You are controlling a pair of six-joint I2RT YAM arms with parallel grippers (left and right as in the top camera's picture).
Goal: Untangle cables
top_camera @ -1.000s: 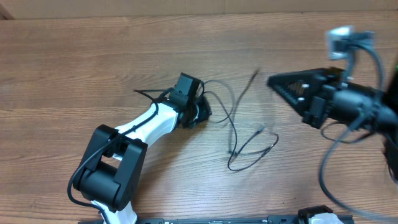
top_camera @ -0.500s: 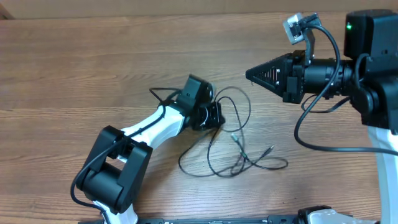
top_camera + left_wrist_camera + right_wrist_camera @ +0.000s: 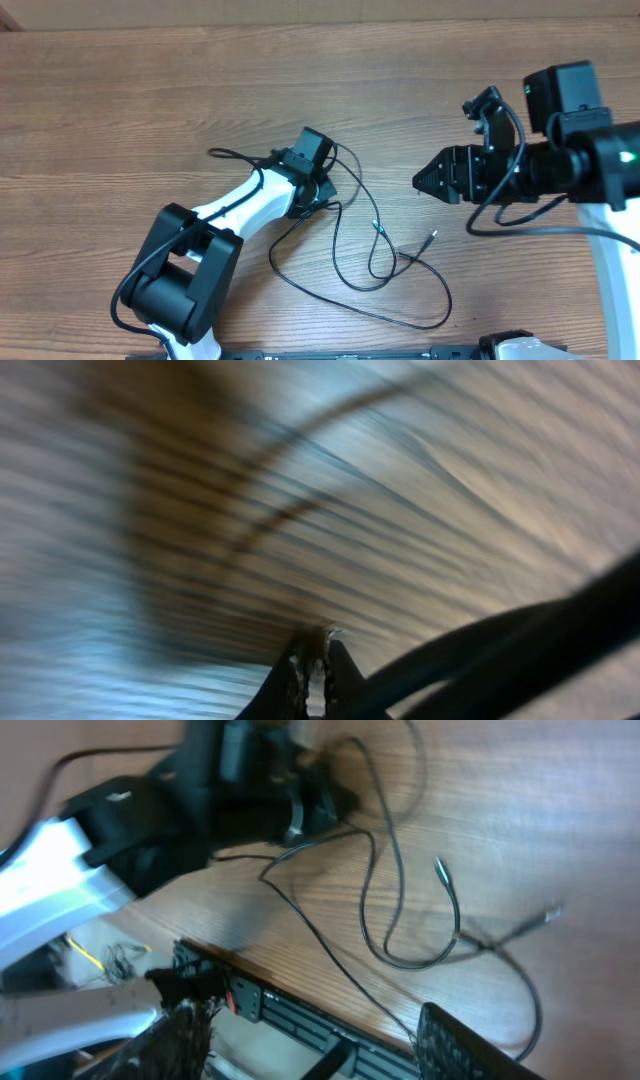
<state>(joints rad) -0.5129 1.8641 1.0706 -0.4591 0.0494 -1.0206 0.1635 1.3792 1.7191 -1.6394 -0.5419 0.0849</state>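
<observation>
Overhead, thin black cables (image 3: 372, 230) loop from the brown wooden table's (image 3: 120, 90) centre toward its near edge, apparently pinched in the clenched left gripper (image 3: 322, 188), the right gripper (image 3: 425, 182) spread empty rightward; mid-separation, next likely needs it grasping a loose plug end (image 3: 432, 238).

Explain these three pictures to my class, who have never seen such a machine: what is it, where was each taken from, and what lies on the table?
Two robot arms work at a wooden table. One picture looks down from above. The other two come from a camera on each wrist, and the left one is badly blurred. Thin black cables lie looped on the wood. The left pincer appears closed on them where they bunch. The right pincer hangs open, apart from them, holding nothing.
</observation>
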